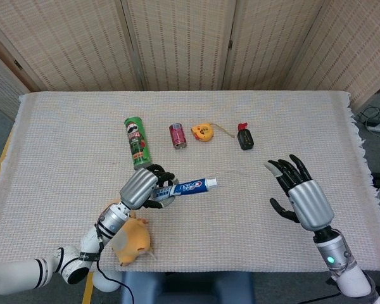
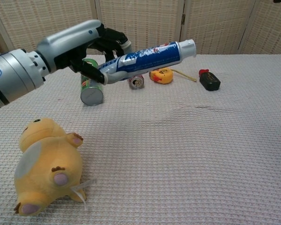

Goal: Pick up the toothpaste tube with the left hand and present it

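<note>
My left hand (image 1: 143, 187) (image 2: 79, 44) grips the blue and white toothpaste tube (image 1: 189, 187) (image 2: 145, 55) by its crimped end. The tube hangs well above the cloth, cap pointing right and slightly up. My right hand (image 1: 300, 196) shows only in the head view, raised over the right side of the table. Its fingers are spread and nothing is in it.
A yellow plush animal (image 2: 49, 164) (image 1: 132, 237) lies near the front left. At the back lie a green chips can (image 1: 138, 143) (image 2: 88, 86), a red soda can (image 1: 178, 135), a yellow tape measure (image 1: 202, 132) and a black and red object (image 1: 245, 137).
</note>
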